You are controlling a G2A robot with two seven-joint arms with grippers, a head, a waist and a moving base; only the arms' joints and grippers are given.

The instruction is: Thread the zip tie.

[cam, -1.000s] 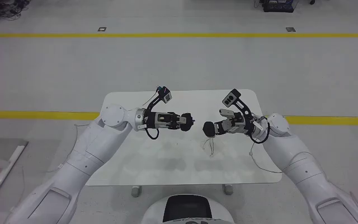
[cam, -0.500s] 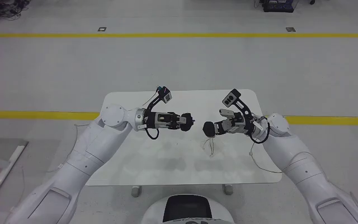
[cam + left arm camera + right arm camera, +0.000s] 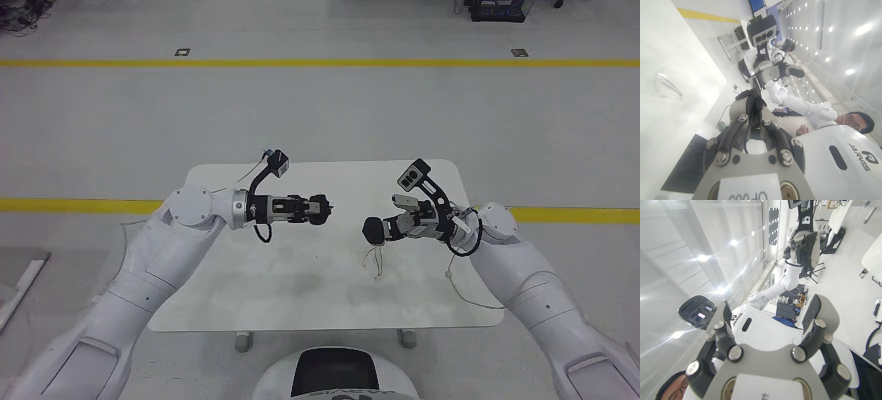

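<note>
The counter (image 3: pixel 280 290) is plain white; the floor (image 3: pixel 320 110) is pale grey with yellow stripes (image 3: pixel 320 63). The left end effector (image 3: pixel 329 207) and right end effector (image 3: pixel 368 230) are black with grey metal.

your top camera looks straight down on the table (image 3: pixel 300 290) from well above both arms. each wrist camera sits close behind its own fingers, left gripper (image 3: pixel 753 96) and right gripper (image 3: pixel 770 302), facing level across the table at the opposite arm.
</note>
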